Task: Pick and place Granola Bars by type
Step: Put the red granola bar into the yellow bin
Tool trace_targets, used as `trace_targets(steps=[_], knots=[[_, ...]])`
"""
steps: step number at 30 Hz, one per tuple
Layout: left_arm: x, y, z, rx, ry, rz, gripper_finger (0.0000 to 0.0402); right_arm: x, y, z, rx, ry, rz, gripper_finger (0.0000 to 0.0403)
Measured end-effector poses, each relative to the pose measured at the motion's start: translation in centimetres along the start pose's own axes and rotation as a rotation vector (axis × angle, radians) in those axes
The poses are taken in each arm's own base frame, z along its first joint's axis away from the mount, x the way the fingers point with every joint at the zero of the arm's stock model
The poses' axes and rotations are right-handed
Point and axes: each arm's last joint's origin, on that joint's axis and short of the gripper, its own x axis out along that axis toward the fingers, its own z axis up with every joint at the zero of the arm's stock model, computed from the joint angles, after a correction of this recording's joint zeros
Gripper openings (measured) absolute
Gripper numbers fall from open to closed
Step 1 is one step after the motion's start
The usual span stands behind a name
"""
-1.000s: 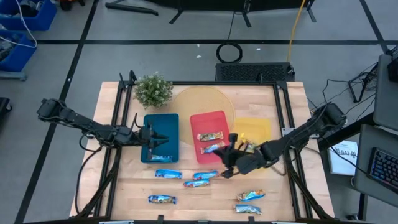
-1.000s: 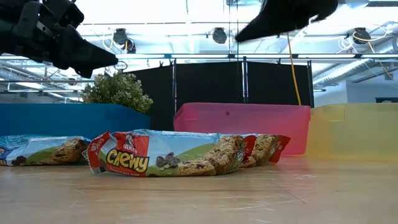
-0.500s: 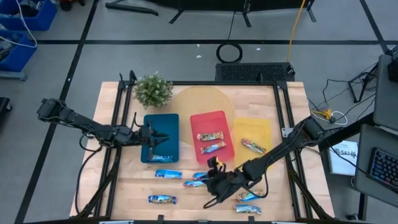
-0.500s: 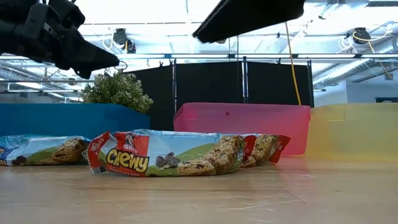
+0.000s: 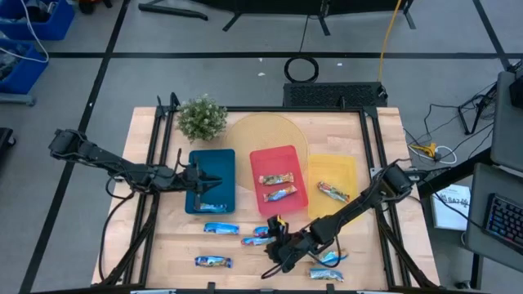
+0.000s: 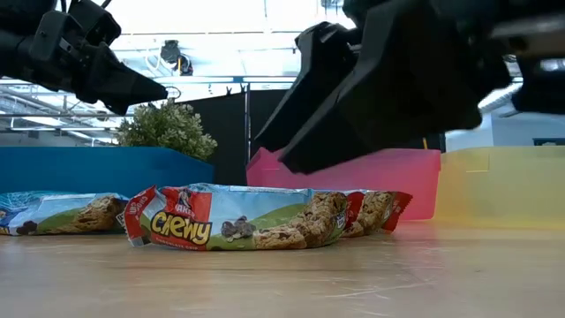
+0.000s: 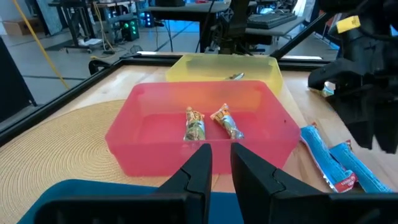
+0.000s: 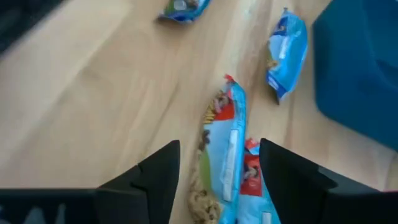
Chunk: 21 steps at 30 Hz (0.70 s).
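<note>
High view: plant (image 5: 201, 118) behind blue tray (image 5: 211, 180).

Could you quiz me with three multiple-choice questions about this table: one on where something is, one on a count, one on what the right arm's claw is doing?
1. The small green potted plant stands nearest which tray?
A yellow B blue C red
2. How many foil-wrapped granola bars lie in the red rectangular plastic tray?
A none B two C five
3. The right gripper is:
A jaws apart above loose bars B clamping a tray C holding the plant

Answers: 1 B, the plant sits just beyond the blue rectangular plastic tray. 2 B, two show in the high view. 3 A, the wrist view shows a red-ended foil bar between spread jaws.
</note>
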Motion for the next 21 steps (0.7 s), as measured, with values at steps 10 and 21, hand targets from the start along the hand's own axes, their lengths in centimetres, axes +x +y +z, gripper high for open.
trace_targets(steps=[10, 21], knots=[[0.0, 0.0, 0.2, 0.027, -0.017, -0.002, 0.0067, 1.0, 0.4, -0.7, -0.004, 0.014, -0.024, 0.0192], [0.0, 0.0, 0.2, 0.028, -0.018, -0.002, 0.0067, 1.2, 0.5, -1.7, 0.031, 0.028, -0.022, 0.0165]])
